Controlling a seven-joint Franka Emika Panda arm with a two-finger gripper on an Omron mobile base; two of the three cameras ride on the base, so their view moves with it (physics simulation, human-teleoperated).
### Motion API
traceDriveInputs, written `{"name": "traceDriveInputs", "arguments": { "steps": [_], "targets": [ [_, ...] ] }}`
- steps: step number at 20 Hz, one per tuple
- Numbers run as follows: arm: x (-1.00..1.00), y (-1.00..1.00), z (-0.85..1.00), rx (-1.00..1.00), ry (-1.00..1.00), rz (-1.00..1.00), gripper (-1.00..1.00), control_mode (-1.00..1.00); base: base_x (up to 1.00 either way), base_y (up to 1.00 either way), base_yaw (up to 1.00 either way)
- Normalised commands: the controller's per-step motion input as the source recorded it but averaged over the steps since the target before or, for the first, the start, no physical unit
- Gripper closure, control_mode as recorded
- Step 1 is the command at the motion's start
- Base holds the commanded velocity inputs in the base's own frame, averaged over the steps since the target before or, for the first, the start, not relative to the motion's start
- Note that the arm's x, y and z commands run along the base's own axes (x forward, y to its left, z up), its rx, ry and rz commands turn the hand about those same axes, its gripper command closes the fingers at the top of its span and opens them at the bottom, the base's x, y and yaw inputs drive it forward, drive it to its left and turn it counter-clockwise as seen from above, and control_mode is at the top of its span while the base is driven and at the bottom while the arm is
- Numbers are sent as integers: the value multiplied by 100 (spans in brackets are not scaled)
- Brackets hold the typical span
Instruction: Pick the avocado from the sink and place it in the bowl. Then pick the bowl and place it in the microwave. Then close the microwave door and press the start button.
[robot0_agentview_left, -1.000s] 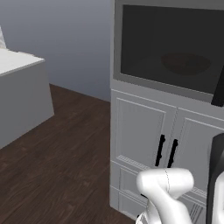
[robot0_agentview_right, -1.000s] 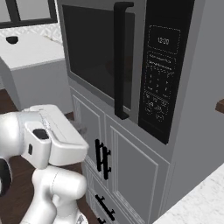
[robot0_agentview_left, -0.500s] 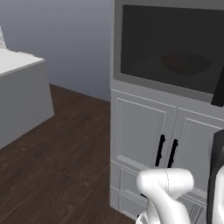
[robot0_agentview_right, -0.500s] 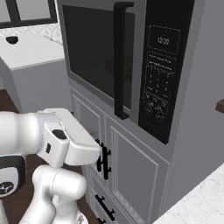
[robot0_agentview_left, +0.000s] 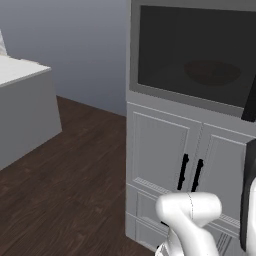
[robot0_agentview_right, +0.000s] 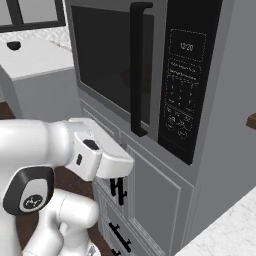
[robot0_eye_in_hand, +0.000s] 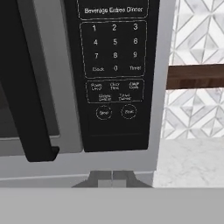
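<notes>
Hand view looked straight at the microwave (robot0_eye_in_hand: 109, 78), and at the bottom of that view the claw (robot0_eye_in_hand: 112, 177) had its two fingertips pressed together, fully closed, with nothing between them. It sat just below the lower edge of the dark control panel (robot0_eye_in_hand: 114, 74). On that panel I could read number keys in rows, and under them two round buttons (robot0_eye_in_hand: 116, 112) side by side near the panel's bottom edge. To the left of the panel the black door handle (robot0_eye_in_hand: 26, 96) ran down the frame and ended in a blunt foot.

From the right base view the microwave door (robot0_agentview_right: 107, 65) was shut flush with the front, its dark glass running from the left edge to the handle. The white arm (robot0_agentview_right: 65, 150) reached forward at about the height of the microwave's bottom edge, above the white cabinet doors (robot0_agentview_right: 150, 200) with their black pulls.

From the left base view the bowl (robot0_agentview_left: 212, 72) showed dimly through the glass as a wide, shallow reddish shape resting inside the microwave, toward the right side of the window. I could not make out the avocado in it. A pale counter (robot0_agentview_left: 22, 75) stood well apart at the left, across the dark wooden floor (robot0_agentview_left: 65, 165).
</notes>
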Motion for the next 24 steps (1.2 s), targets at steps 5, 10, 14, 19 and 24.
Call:
{"name": "traceDriveInputs", "arguments": {
  "steps": [5,10,14,19,24],
  "targets": [
    [28,-27,0,4,0,2,100,-100,0,0,0],
    [41,-17,0,2,0,0,100,-100,0,0,0],
    [6,-49,0,8,-3,1,100,-100,0,0,0],
    [6,-43,0,7,-7,0,100,-100,0,0,0],
    [4,-27,-2,3,-5,0,100,-100,0,0,0]
  ]
}}
